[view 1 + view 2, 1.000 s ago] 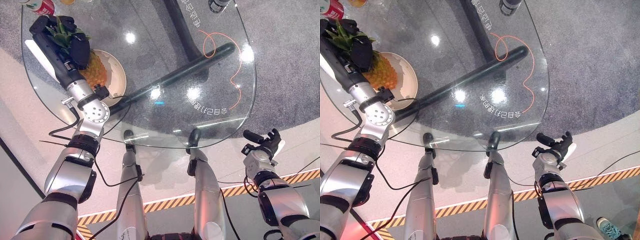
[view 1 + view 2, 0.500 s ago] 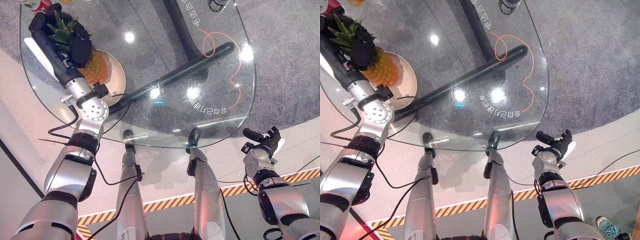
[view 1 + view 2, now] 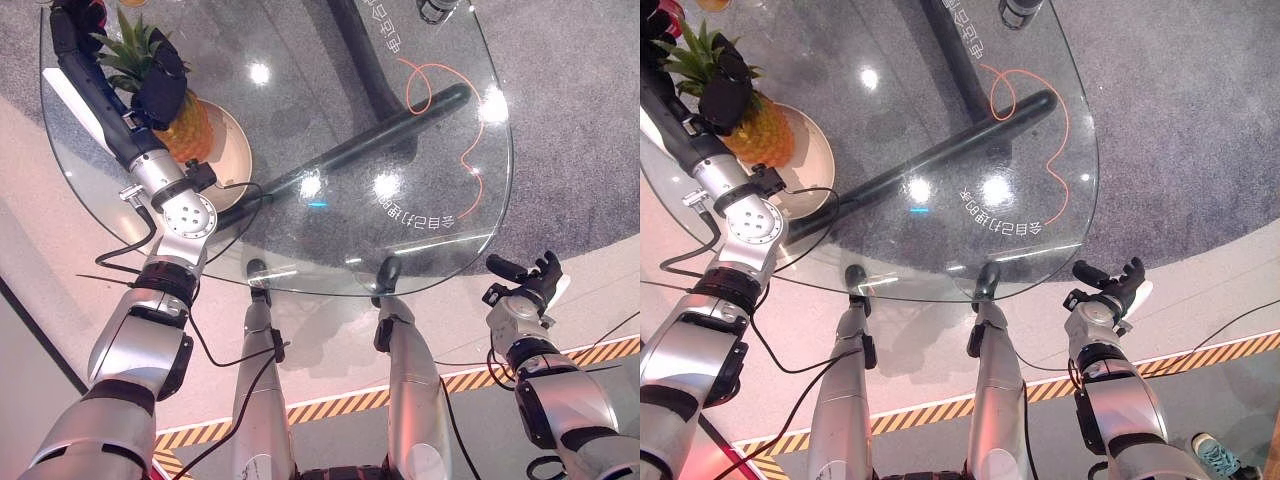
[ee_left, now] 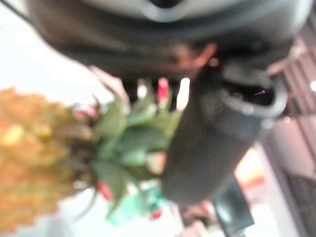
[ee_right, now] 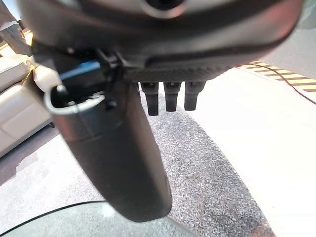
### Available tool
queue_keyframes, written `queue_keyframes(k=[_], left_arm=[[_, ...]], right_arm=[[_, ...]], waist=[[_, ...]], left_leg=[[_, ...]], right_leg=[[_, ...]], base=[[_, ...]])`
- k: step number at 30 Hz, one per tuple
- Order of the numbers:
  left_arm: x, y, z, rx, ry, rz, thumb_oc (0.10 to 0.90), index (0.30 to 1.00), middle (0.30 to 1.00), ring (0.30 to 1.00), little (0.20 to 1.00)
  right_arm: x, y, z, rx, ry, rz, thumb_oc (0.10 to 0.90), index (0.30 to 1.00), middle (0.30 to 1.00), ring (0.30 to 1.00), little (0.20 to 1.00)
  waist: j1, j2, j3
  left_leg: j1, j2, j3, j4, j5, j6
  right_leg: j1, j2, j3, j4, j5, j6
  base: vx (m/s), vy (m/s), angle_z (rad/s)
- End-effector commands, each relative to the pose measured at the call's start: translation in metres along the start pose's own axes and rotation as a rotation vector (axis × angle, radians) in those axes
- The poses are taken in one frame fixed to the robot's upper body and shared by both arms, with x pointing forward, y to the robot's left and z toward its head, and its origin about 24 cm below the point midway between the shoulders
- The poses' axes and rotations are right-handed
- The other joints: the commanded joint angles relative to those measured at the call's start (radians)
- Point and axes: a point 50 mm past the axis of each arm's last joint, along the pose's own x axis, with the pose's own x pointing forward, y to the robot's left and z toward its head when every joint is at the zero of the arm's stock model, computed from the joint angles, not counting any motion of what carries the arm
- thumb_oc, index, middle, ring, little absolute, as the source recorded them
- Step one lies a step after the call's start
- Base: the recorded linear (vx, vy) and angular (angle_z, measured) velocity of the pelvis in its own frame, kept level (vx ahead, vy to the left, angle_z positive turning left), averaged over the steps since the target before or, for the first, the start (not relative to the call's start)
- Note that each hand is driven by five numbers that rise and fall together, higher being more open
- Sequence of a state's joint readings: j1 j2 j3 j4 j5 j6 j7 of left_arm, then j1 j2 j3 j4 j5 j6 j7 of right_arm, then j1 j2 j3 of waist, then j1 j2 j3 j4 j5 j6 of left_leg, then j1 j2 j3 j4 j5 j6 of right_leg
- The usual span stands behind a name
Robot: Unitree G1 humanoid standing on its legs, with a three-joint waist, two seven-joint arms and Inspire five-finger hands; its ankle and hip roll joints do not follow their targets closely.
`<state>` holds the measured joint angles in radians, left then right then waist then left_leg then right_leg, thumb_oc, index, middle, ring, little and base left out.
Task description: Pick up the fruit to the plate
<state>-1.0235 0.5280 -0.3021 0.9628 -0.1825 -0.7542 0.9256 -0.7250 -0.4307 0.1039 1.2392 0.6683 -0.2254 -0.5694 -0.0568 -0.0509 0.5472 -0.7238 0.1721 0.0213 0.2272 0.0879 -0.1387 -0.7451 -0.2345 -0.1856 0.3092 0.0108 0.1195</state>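
While no part is asked of it in this step, the right hand (image 3: pixel 528 285) is kept off the near edge of the glass table (image 3: pixel 420 190), low and to the robot's right, with its fingers (image 5: pixel 170 96) relaxed and nothing held; it is judged to be parked there so that the work area stays free. Farther in, across the bare middle of the table, nothing of the task is found. At the far left, the plate (image 3: pixel 232 150) is seen lying flat on the glass, and the pineapple (image 3: pixel 185 125) is stood on it, its orange body upright or nearly so and its leafy crown pointing away from the robot. The left hand (image 3: pixel 155 85) is opened about the crown and the top of the fruit, the dark fingers (image 4: pixel 197 148) straightened away from the leaves, as the left wrist view shows from close by. The grip was probably taken at the crown because the body is broad and rough. Since the fruit's base is already set over the plate, the placing is judged nearly done, with only the drawing back of the hand left.
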Motion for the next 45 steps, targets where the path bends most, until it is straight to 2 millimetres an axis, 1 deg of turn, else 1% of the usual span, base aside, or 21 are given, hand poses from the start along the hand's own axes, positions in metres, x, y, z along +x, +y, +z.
queue_keyframes(k=[1,6,8,10,12,13,15,16,18,22,24,25,26,30,33,37,38,41,42,43,45], left_arm=[[0.041,0.004,0.043,-0.133,-0.215,0.069,0.649,0.771,0.771,0.771,0.749],[0.038,0.006,0.040,-0.130,-0.208,0.061,0.649,0.771,0.771,0.771,0.749],[0.038,0.005,0.041,-0.133,-0.209,0.062,0.663,0.782,0.782,0.782,0.763],[0.037,0.006,0.039,-0.132,-0.204,0.059,0.676,0.794,0.794,0.794,0.776],[0.035,0.006,0.039,-0.138,-0.205,0.055,0.682,0.799,0.799,0.799,0.782],[0.033,0.006,0.037,-0.137,-0.201,0.050,0.690,0.806,0.806,0.806,0.790],[0.033,0.006,0.038,-0.141,-0.204,0.045,0.696,0.811,0.811,0.811,0.796],[0.031,0.006,0.037,-0.142,-0.201,0.037,0.707,0.820,0.820,0.820,0.807],[0.030,0.006,0.037,-0.147,-0.204,0.033,0.718,0.829,0.829,0.829,0.818],[0.024,0.005,0.034,-0.153,-0.196,0.015,0.748,0.855,0.855,0.855,0.848],[0.025,0.005,0.035,-0.156,-0.197,0.015,0.764,0.869,0.869,0.869,0.864],[0.022,0.006,0.033,-0.155,-0.190,0.011,0.764,0.869,0.869,0.869,0.864],[0.021,0.006,0.032,-0.158,-0.188,0.008,0.800,0.900,0.900,0.900,0.900],[0.018,0.007,0.031,-0.164,-0.188,0.004,0.800,0.900,0.900,0.900,0.900],[0.013,0.008,0.029,-0.165,-0.181,-0.005,0.800,0.900,0.900,0.900,0.900],[0.013,0.009,0.029,-0.172,-0.181,0.000,0.800,0.900,0.900,0.900,0.900],[0.009,0.010,0.027,-0.172,-0.175,-0.002,0.800,0.900,0.900,0.900,0.900],[0.007,0.010,0.027,-0.173,-0.174,0.002,0.800,0.900,0.900,0.900,0.900],[0.008,0.009,0.028,-0.177,-0.178,0.005,0.800,0.900,0.900,0.900,0.900],[0.006,0.011,0.026,-0.174,-0.173,0.005,0.800,0.900,0.900,0.900,0.900],[0.007,0.012,0.026,-0.175,-0.172,0.008,0.800,0.900,0.900,0.900,0.900]], right_arm=[[0.008,-0.023,0.003,0.010,-0.039,-0.085,0.800,0.900,0.900,0.900,0.900],[0.009,-0.025,0.004,0.011,-0.041,-0.089,0.800,0.900,0.900,0.900,0.900],[0.009,-0.024,0.005,0.015,-0.045,-0.087,0.800,0.900,0.900,0.900,0.900],[0.009,-0.024,0.004,0.011,-0.042,-0.088,0.800,0.900,0.900,0.900,0.900],[0.009,-0.023,0.005,0.016,-0.044,-0.088,0.800,0.900,0.900,0.900,0.900],[0.009,-0.024,0.004,0.014,-0.042,-0.090,0.800,0.900,0.900,0.900,0.900],[0.009,-0.024,0.005,0.019,-0.044,-0.089,0.800,0.900,0.900,0.900,0.900],[0.009,-0.025,0.003,0.016,-0.042,-0.090,0.800,0.900,0.900,0.900,0.900],[0.009,-0.025,0.005,0.021,-0.044,-0.090,0.800,0.900,0.900,0.900,0.900],[0.009,-0.027,0.002,0.019,-0.042,-0.097,0.800,0.900,0.900,0.900,0.900],[0.009,-0.025,0.004,0.023,-0.044,-0.095,0.800,0.900,0.900,0.900,0.900],[0.008,-0.025,0.003,0.021,-0.040,-0.096,0.800,0.900,0.900,0.900,0.900],[0.008,-0.025,0.003,0.022,-0.039,-0.096,0.800,0.900,0.900,0.900,0.900],[0.009,-0.025,0.004,0.027,-0.044,-0.097,0.800,0.900,0.900,0.900,0.900],[0.009,-0.028,0.002,0.027,-0.043,-0.103,0.800,0.900,0.900,0.900,0.900],[0.009,-0.028,0.003,0.032,-0.046,-0.103,0.800,0.900,0.900,0.900,0.900],[0.008,-0.028,0.001,0.029,-0.043,-0.104,0.800,0.900,0.900,0.900,0.900],[0.008,-0.027,0.002,0.030,-0.043,-0.104,0.800,0.900,0.900,0.900,0.900],[0.009,-0.026,0.004,0.036,-0.045,-0.103,0.800,0.900,0.900,0.900,0.900],[0.009,-0.028,0.002,0.031,-0.044,-0.103,0.800,0.900,0.900,0.900,0.900],[0.008,-0.028,0.002,0.032,-0.045,-0.103,0.800,0.900,0.900,0.900,0.900]], waist=[[0.027,-0.033,-0.027],[0.030,-0.031,-0.027],[0.029,-0.031,-0.027],[0.030,-0.030,-0.027],[0.031,-0.029,-0.027],[0.033,-0.028,-0.027],[0.034,-0.028,-0.027],[0.036,-0.028,-0.027],[0.037,-0.029,-0.027],[0.043,-0.025,-0.027],[0.042,-0.026,-0.027],[0.045,-0.026,-0.027],[0.046,-0.026,-0.027],[0.048,-0.025,-0.027],[0.054,-0.024,-0.027],[0.055,-0.023,-0.027],[0.059,-0.022,-0.027],[0.062,-0.023,-0.027],[0.062,-0.023,-0.027],[0.064,-0.022,-0.027],[0.065,-0.022,-0.027]], left_leg=[[-0.019,-0.013,0.008,0.071,-0.080,0.056],[-0.019,-0.015,0.006,0.072,-0.081,0.057],[-0.028,-0.018,0.006,0.068,-0.071,0.058],[-0.021,-0.016,0.007,0.070,-0.080,0.057],[-0.030,-0.019,0.006,0.067,-0.071,0.058],[-0.023,-0.019,0.005,0.069,-0.080,0.058],[-0.030,-0.021,0.005,0.066,-0.072,0.059],[-0.022,-0.018,0.005,0.069,-0.081,0.058],[-0.029,-0.020,0.004,0.066,-0.072,0.059],[-0.020,-0.022,0.002,0.068,-0.082,0.059],[-0.028,-0.023,0.002,0.065,-0.074,0.061],[-0.022,-0.022,0.002,0.069,-0.083,0.061],[-0.022,-0.022,0.001,0.067,-0.083,0.061],[-0.032,-0.025,-0.001,0.065,-0.073,0.062],[-0.025,-0.025,-0.004,0.068,-0.083,0.062],[-0.033,-0.027,-0.005,0.066,-0.073,0.063],[-0.026,-0.027,-0.007,0.069,-0.083,0.062],[-0.026,-0.027,-0.009,0.067,-0.082,0.063],[-0.033,-0.029,-0.010,0.062,-0.072,0.065],[-0.026,-0.028,-0.010,0.067,-0.083,0.064],[-0.027,-0.028,-0.010,0.069,-0.083,0.064]], right_leg=[[0.033,0.025,0.041,-0.018,0.046,0.026],[0.032,0.024,0.039,-0.017,0.047,0.026],[0.024,0.023,0.038,-0.022,0.055,0.025],[0.031,0.023,0.038,-0.019,0.048,0.027],[0.023,0.022,0.037,-0.023,0.056,0.025],[0.028,0.023,0.037,-0.019,0.048,0.026],[0.023,0.021,0.035,-0.023,0.056,0.025],[0.030,0.021,0.034,-0.021,0.049,0.027],[0.025,0.020,0.033,-0.025,0.057,0.027],[0.035,0.019,0.029,-0.024,0.050,0.028],[0.026,0.018,0.028,-0.027,0.057,0.026],[0.033,0.019,0.026,-0.023,0.049,0.027],[0.033,0.020,0.026,-0.024,0.049,0.027],[0.026,0.019,0.025,-0.027,0.057,0.025],[0.034,0.018,0.022,-0.023,0.049,0.027],[0.028,0.017,0.018,-0.027,0.057,0.027],[0.035,0.017,0.017,-0.023,0.048,0.027],[0.037,0.017,0.015,-0.022,0.048,0.027],[0.030,0.016,0.014,-0.026,0.056,0.025],[0.036,0.017,0.014,-0.021,0.046,0.027],[0.035,0.017,0.012,-0.016,0.045,0.026]], base=[[0.00,0.000,0.00],[0.00,0.000,0.00],[0.00,0.000,0.00],[0.00,0.000,0.00],[0.00,0.000,0.00],[0.00,0.000,0.00],[0.00,0.000,0.00],[0.00,0.000,0.00],[0.00,0.000,0.00],[0.00,0.000,0.00],[0.00,0.000,0.00],[0.00,0.000,0.00],[0.00,0.000,0.00],[0.00,0.000,0.00],[0.00,0.000,0.00],[0.00,0.000,0.00],[0.00,0.000,0.00],[-0.01,-0.001,0.00],[0.00,0.000,0.00],[0.00,0.000,0.00],[0.00,0.000,0.00]])
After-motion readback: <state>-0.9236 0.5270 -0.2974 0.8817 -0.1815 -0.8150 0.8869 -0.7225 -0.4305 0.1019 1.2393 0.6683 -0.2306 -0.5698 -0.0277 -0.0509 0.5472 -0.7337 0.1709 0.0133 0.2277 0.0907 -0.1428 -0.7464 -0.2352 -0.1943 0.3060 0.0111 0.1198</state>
